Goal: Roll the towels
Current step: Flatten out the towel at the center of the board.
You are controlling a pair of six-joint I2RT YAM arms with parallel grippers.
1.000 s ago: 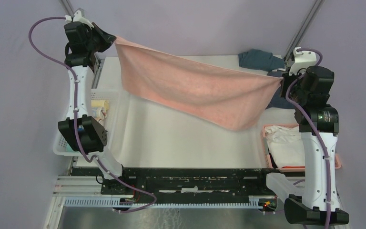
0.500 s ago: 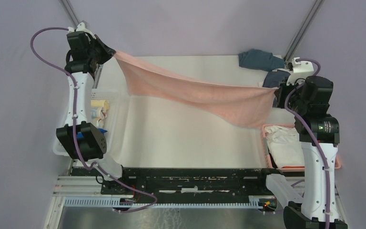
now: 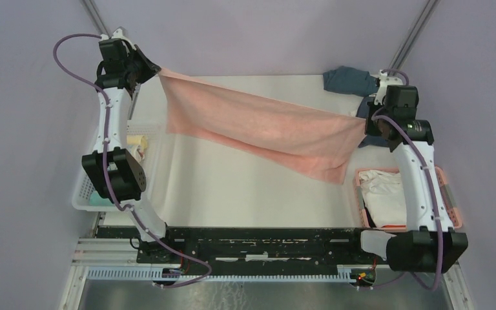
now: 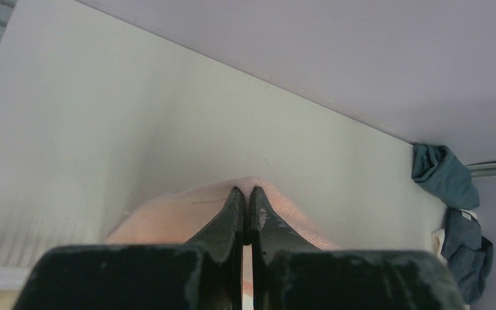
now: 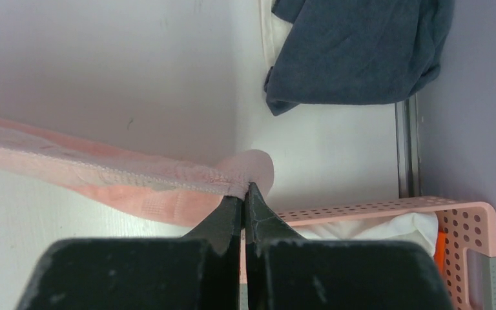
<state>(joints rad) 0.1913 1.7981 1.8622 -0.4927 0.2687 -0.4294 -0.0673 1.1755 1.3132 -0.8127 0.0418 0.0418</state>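
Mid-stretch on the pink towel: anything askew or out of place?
The pink towel hangs slanted between the left gripper and right gripper, its loose edge drooping lowest near the right. Crumpled dark blue towels lie at the table's far right corner. Nothing looks spilled or damaged.

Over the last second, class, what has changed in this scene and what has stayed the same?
The right gripper lowered its corner of the pink towel. The left gripper shifted only slightly. Both remain shut on the towel, still slung between them. The dark towels at the far right and the pink basket have not moved.
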